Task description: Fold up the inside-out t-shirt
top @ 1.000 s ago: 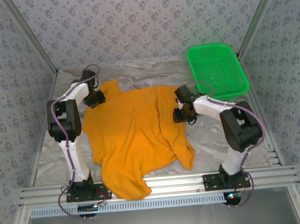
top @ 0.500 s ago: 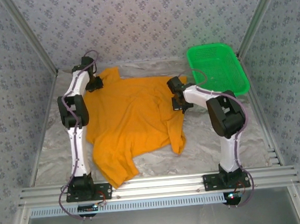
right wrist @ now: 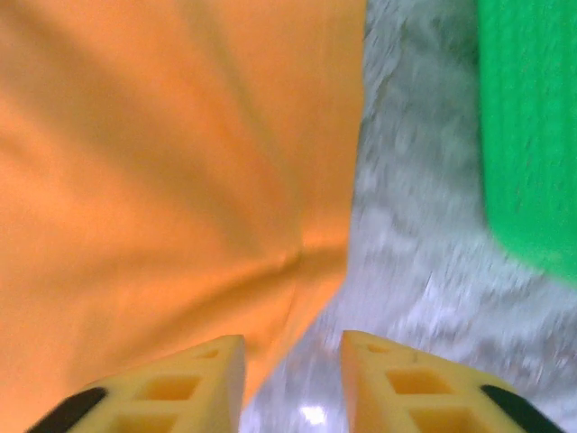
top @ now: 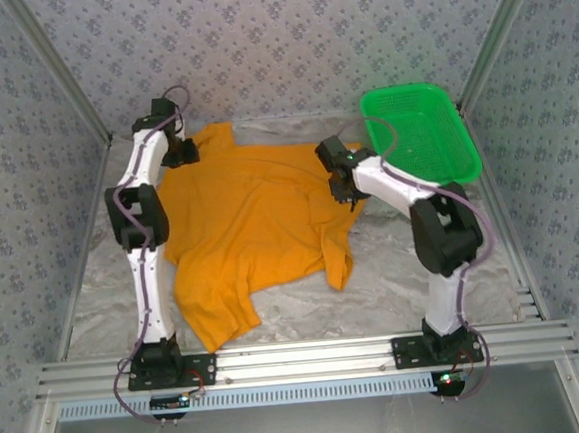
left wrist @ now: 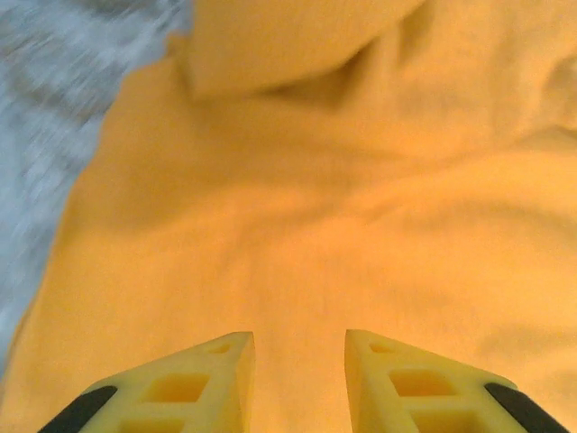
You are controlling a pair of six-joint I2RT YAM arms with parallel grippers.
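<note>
The t-shirt (top: pixel 255 229) is soft, matte orange cotton, spread in a rumpled, roughly square shape across the middle of the desk (top: pixel 404 268), with one pointed corner trailing towards the near rail (top: pixel 301 356). The desk has a crinkly, grey marbled cover. The left gripper (left wrist: pixel 297 336) sits over the shirt's far left corner, its yellow jaws spread with cloth showing in the gap. The right gripper (right wrist: pixel 290 338) is over the far right edge, its jaws likewise apart. A green plastic mesh basket (top: pixel 422 141) lies just beside the right arm.
</note>
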